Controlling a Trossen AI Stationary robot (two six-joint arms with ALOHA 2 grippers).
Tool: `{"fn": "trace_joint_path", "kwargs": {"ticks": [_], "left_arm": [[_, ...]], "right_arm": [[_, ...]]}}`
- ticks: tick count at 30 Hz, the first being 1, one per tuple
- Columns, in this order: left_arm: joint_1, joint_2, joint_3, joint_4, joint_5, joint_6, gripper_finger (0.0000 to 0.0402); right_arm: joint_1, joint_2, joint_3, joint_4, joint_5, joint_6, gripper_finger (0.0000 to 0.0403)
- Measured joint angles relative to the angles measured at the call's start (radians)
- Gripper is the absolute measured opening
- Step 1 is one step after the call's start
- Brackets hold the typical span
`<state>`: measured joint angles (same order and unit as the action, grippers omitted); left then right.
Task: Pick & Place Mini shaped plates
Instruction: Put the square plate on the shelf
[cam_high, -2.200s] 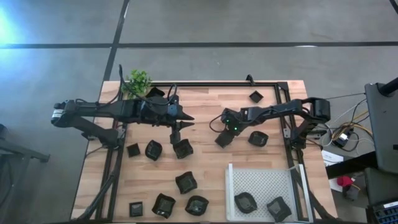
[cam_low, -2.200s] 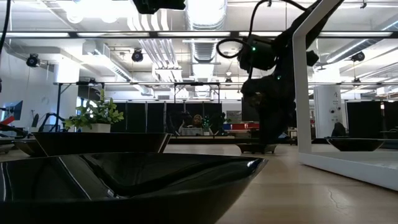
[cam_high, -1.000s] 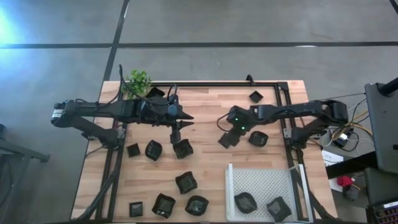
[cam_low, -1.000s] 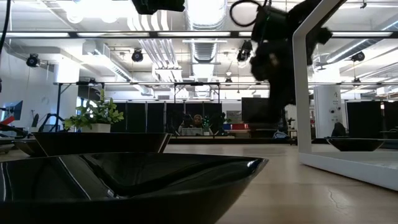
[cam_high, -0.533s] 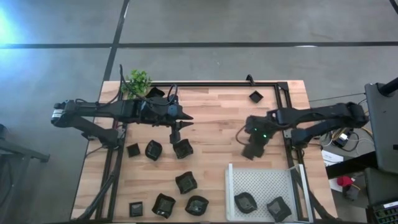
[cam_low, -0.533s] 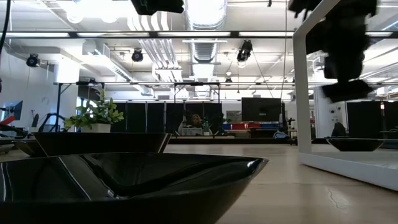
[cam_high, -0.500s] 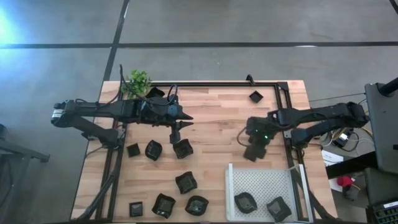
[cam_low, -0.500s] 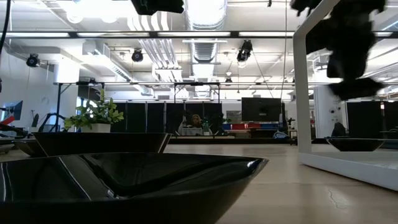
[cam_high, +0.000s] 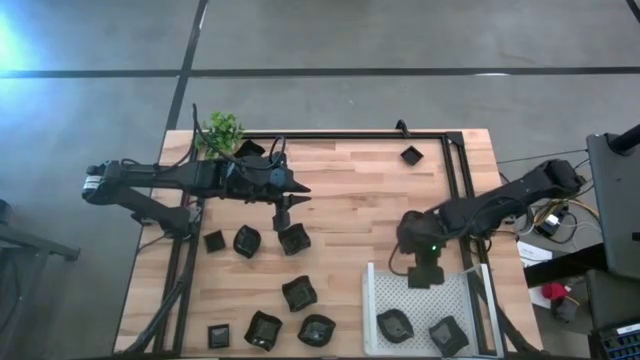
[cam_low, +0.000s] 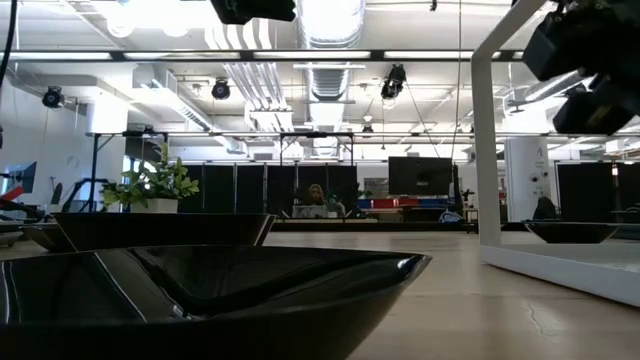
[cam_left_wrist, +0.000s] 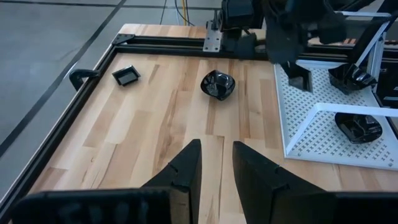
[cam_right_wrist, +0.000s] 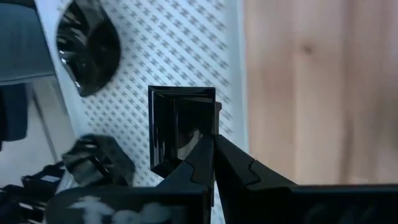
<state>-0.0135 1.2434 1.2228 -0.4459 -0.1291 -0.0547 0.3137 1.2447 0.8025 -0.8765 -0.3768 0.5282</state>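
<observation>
Overhead, right fingers (cam_right_wrist: 208, 158) gripping square plate (cam_right_wrist: 180, 127), above tray (cam_right_wrist: 186, 56)

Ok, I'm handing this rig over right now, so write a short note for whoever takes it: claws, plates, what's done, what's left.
Right claw: shut on a square plate, held above the white tray near its far edge.
Left claw: open, empty, hovering over the table by the plates on the left.
Done: two plates lie in the tray.
Left: release the held plate into the tray. Then the loose ones: a cluster on the table's left and near side, one at the far right edge, one more at upper centre in the left wrist view.
</observation>
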Motion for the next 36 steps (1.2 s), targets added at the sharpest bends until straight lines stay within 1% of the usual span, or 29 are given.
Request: {"fn": "trace_joint_path", "kwargs": {"ticks": [4,11,17,31,36], "left_arm": [[0.000,0.000,0.000,0.000,0.000,0.000,0.0085],[0.000,0.000,0.000,0.000,0.000,0.000,0.0085],[-0.001,0.000,0.000,-0.001,0.000,-0.001,0.0085],[0.000,0.000,0.000,-0.007,0.000,-0.001,0.0085],[0.000,0.000,0.000,-0.007,0.000,-0.001,0.0085]], "right_arm": [[0.034,0.062,-0.017,0.098,-0.010,0.002,0.0008],[0.078,0.183,-0.020,0.129,-0.011,-0.023,0.0008],[0.104,0.268,-0.020,0.199,-0.025,-0.031,0.0008],[0.108,0.276,-0.020,0.225,-0.025,-0.026,0.0010],[0.108,0.276,-0.020,0.225,-0.016,-0.023,0.0030]]}}
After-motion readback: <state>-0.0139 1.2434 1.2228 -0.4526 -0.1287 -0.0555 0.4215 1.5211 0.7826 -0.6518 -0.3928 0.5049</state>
